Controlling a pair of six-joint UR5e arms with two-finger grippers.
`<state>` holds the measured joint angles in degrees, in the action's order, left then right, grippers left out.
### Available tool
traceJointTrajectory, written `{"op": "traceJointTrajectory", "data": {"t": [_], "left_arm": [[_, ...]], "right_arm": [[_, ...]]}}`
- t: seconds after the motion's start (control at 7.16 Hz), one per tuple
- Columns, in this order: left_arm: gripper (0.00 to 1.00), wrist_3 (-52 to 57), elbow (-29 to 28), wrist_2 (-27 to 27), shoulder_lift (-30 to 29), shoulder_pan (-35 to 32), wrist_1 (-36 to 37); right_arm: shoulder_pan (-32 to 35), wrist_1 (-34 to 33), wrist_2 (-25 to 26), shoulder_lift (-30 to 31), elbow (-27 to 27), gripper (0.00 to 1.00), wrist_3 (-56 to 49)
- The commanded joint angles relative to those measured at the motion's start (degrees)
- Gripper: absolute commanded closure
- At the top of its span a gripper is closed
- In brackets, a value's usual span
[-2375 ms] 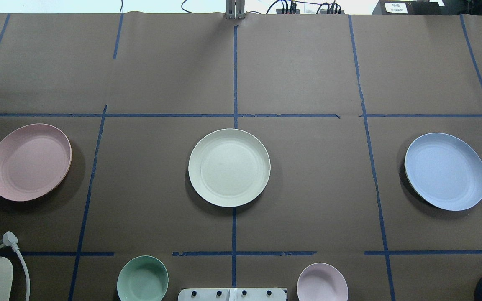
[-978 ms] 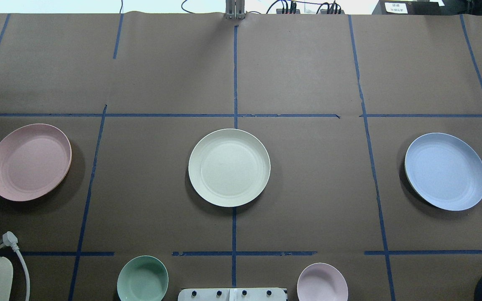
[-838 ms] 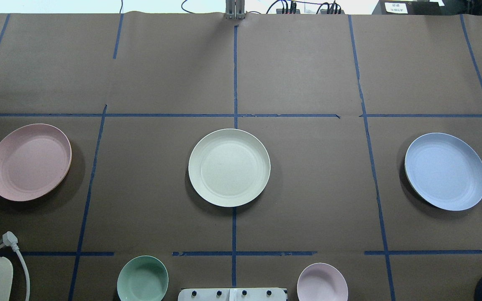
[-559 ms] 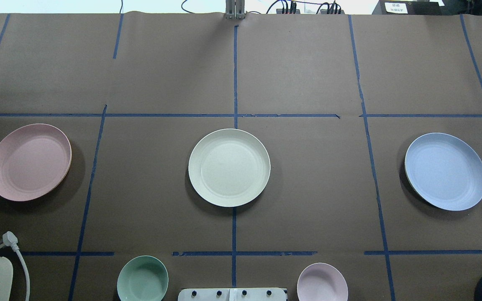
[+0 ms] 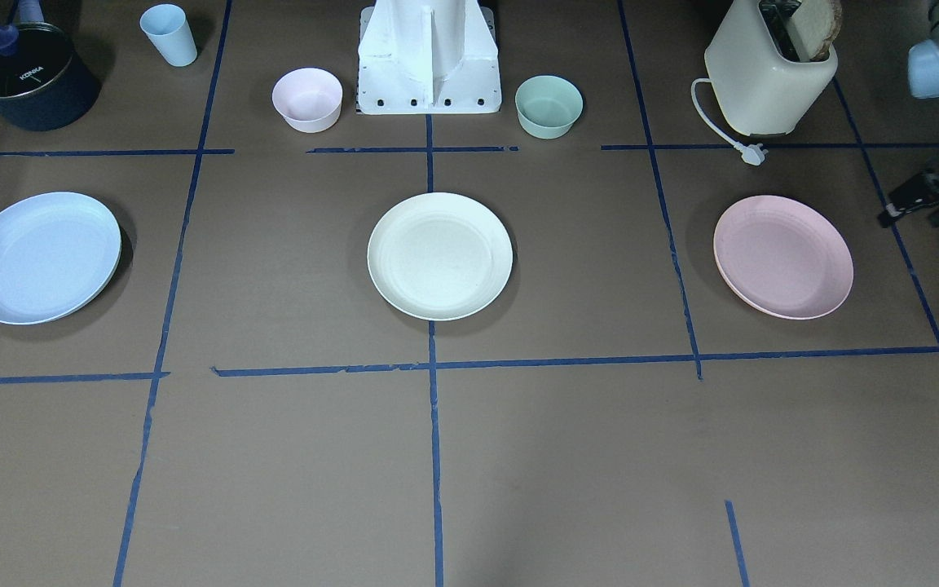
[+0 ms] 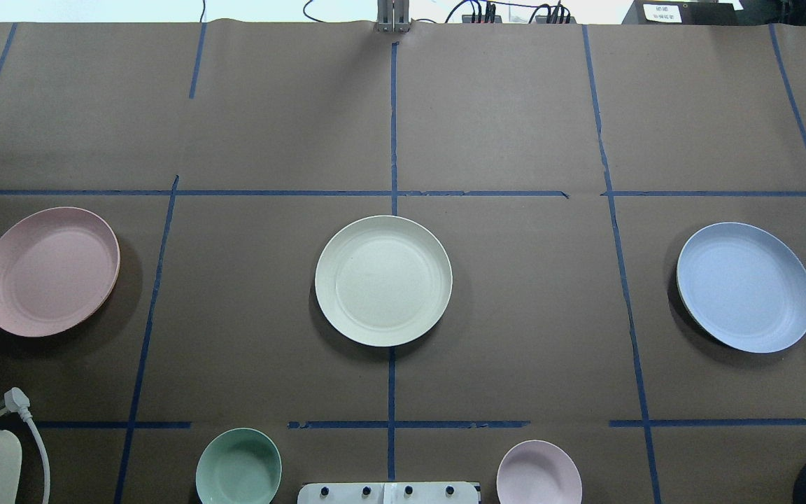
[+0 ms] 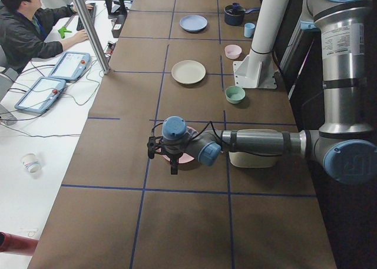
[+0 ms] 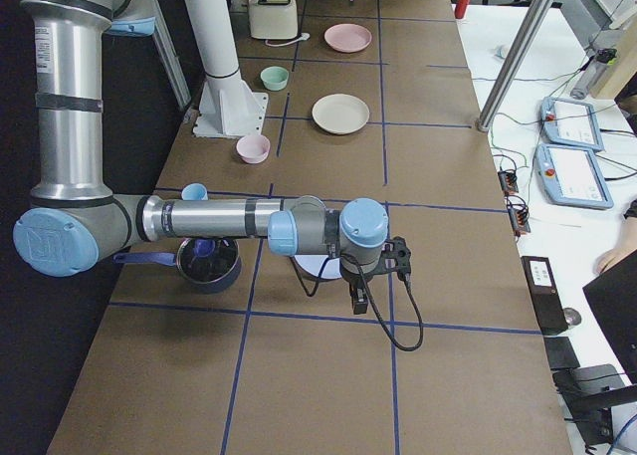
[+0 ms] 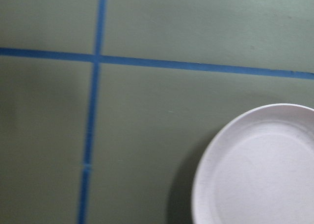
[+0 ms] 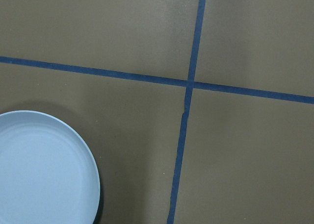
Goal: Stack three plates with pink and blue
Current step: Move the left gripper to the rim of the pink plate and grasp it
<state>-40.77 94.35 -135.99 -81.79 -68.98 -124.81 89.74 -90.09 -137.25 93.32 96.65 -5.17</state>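
Where the robot's base (image 5: pixel 429 57) stands, nearest row: a small green bowl (image 6: pixel 238 467) and a small pink bowl (image 6: pixel 539 473) flank it. A cream toaster (image 5: pixel 767 77) stands toward the robot's left end. A dark pot (image 5: pixel 28 77) and a pale blue cup (image 5: pixel 169 34) stand toward its right end.
Left gripper (image 7: pixel 172 168): it hangs beside the pink plate (image 6: pixel 50 271) and shows clearly only from the side. Its fingers are released.
Pink plate against left fingers: the plate lies flat on the worktop (image 6: pixel 515 294) to one side of them, not touching. In the left wrist view it sits in the lower right corner, with no fingers in the frame.
Right gripper (image 8: pixel 356 298): it hangs beside the blue plate (image 6: pixel 745 287), again seen only from the side. Its fingers are released.
Blue plate against right fingers: it lies flat to one side of them, apart. In the right wrist view it sits in the lower left corner, with no fingers in the frame.
Middle row: the pink plate lies on the robot's left and the blue plate on its right. The cream plate (image 6: pixel 383 280) lies between them over a blue tape line (image 6: pixel 392 126). All three lie well apart, none stacked.
Beyond the worktop: an operator (image 7: pixel 29 27) sits at a white desk.
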Motion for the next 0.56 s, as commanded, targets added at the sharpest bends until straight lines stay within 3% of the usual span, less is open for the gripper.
{"op": "traceJointTrajectory", "data": {"t": [0.0, 0.14, 0.42], "left_arm": [[0.00, -7.37, -3.36, 6.50, -0.04, 7.25, -7.35], [0.01, -9.57, -7.12, 6.88, -0.38, 8.50, -12.25], [0.01, -11.70, -8.48, 6.97, -0.91, 11.40, -13.53]], "right_arm": [[-0.09, -0.09, -0.04, -0.07, 0.03, 0.00, 0.08], [0.00, 0.00, -0.12, -0.07, 0.03, 0.00, 0.08], [0.00, 0.00, -0.30, 0.02, 0.12, 0.00, 0.08]]}}
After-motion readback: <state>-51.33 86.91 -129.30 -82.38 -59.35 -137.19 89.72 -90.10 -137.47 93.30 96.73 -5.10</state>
